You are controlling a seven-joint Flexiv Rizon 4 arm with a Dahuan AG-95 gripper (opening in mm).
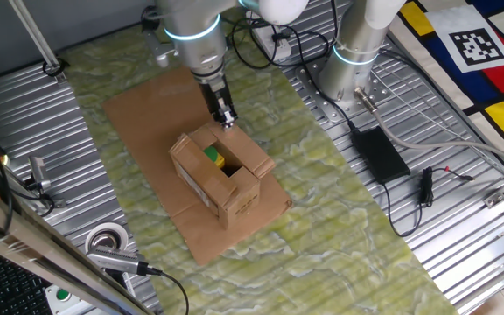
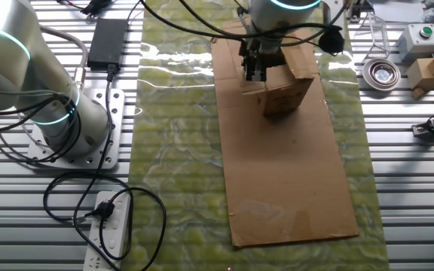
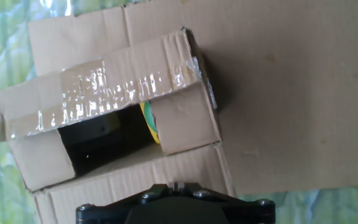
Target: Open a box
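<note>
Gripper (image 1: pixel 227 118) beside box (image 1: pixel 220 171) flap.

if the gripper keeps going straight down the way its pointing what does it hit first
Most likely the box: the gripper points down at its rear top flap, near the edge. Depth is unclear, so it may already touch.

Ribbed metal table (image 1: pixel 462 262), green marbled mat (image 1: pixel 339 219), flat cardboard sheet (image 2: pixel 292 188).

The arm reaches down from above, wrist near vertical, its pincer (image 1: pixel 227 120) pointing straight at the table. The fingers sit close together, though whether they are fully closed cannot be told.
</note>
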